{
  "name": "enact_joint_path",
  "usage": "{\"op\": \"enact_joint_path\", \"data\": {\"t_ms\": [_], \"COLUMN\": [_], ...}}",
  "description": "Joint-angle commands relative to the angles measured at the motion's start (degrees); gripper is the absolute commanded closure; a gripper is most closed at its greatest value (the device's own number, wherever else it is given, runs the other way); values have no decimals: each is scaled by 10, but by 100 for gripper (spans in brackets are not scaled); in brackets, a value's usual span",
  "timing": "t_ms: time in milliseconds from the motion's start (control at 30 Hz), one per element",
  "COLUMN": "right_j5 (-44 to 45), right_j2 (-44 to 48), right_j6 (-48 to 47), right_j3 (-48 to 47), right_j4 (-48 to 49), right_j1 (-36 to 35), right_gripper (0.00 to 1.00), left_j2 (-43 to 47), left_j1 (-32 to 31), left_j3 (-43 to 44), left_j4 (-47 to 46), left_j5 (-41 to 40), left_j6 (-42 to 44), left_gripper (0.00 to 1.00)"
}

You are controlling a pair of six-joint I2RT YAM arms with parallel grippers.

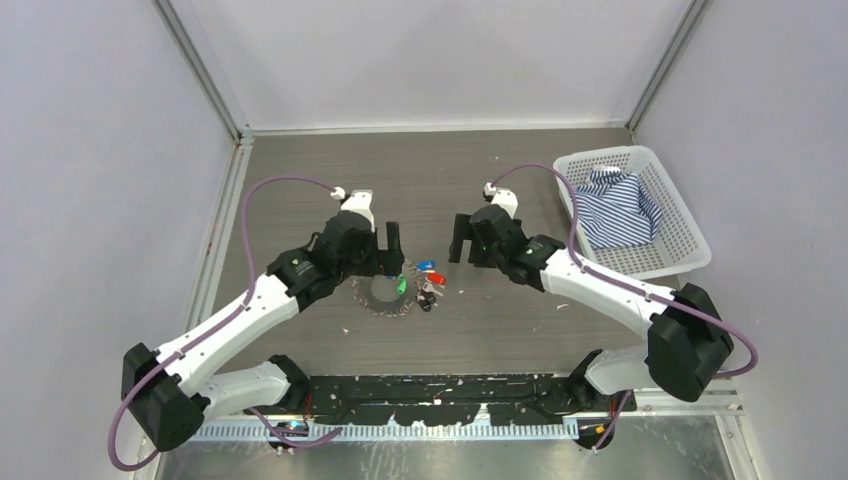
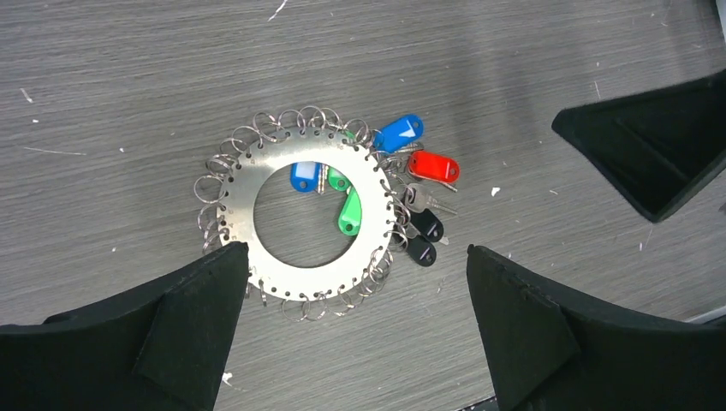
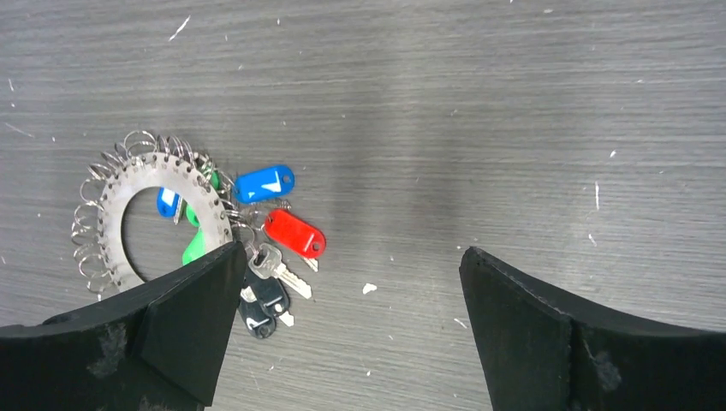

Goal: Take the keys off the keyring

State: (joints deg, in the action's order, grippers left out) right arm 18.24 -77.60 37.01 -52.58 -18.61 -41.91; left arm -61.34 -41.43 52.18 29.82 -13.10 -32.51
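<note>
Keyring [image 2: 310, 145] flat on table [image 1: 520, 330], keys [image 2: 432, 166] bunched at one side. Left end effector [image 2: 357, 253] above it, right end effector [image 3: 351, 248] near; both wide, empty. Risk: flat ring skids when pinched, keys tangle.

A grey-brown wood-grain desk [image 1: 420, 170] is enclosed on three sides by plain white panels [image 1: 430, 60], which are joined at the far corners by aluminium posts [image 1: 200, 70]. The desk surface is dotted with small white specks [image 3: 369, 288]. A white plastic basket [image 1: 612, 153] is set at the far right, and a blue-and-white striped cloth [image 1: 615, 210] is held in it. Soft, even light is cast throughout.
</note>
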Motion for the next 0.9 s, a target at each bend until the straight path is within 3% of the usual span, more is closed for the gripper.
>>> {"op": "enact_joint_path", "data": {"t_ms": [0, 233, 667, 867], "right_j5": [-2, -9, -1, -13], "right_j2": [19, -32, -103, -132], "right_j6": [17, 28, 94, 108], "right_j3": [6, 4, 23, 31], "right_j4": [23, 42, 72, 87], "right_j1": [-18, -47, -123, -143], "right_gripper": [0, 3, 22, 30], "left_j2": [-1, 4, -21, -111], "left_j1": [4, 16, 107, 109], "left_j3": [10, 1, -34, -13], "left_j4": [-16, 9, -29, -64], "left_j5": [-26, -52, 23, 71], "left_j6": [-4, -3, -20, -17], "left_gripper": [0, 0, 0, 14]}}
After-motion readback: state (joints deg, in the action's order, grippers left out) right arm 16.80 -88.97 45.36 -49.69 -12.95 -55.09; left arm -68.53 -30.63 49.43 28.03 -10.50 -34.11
